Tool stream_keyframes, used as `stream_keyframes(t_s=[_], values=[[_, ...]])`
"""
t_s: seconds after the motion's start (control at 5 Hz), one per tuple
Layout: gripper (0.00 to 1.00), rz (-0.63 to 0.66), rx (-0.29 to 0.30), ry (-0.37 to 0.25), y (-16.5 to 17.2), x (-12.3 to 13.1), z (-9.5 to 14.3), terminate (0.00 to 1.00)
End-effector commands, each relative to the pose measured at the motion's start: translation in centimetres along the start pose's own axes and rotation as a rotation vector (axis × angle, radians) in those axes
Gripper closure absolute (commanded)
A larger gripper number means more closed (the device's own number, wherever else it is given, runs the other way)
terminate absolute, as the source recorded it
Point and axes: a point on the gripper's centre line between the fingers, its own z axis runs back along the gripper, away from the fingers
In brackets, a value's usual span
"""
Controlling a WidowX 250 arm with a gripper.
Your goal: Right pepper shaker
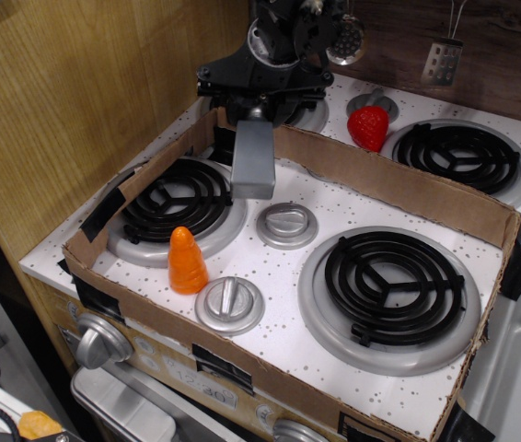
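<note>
The pepper shaker (253,158) is a matte grey block hanging upright from my gripper (256,112), its silver cap end caught between the fingers. It is held in the air above the stove top, between the front left burner (176,204) and the upper round silver knob (287,224). My gripper is shut on its top, near the back cardboard wall.
A cardboard wall (399,189) rings the front part of the stove. An orange carrot (185,261) stands by the lower silver knob (230,303). A large burner (389,285) is at right. A red strawberry (368,127) lies behind the wall.
</note>
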Motion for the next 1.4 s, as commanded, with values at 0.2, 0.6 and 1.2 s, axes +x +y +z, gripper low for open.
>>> stream_keyframes(t_s=[0.2,0.6,1.2], values=[[1.00,0.108,-0.028,-0.277,-0.4,1.7,1.4,0.00],[1.00,0.201,-0.042,-0.384,-1.7,1.6,1.0,0.00],[1.00,0.320,-0.048,-0.512,-2.4,-0.9,-0.6,0.00]])
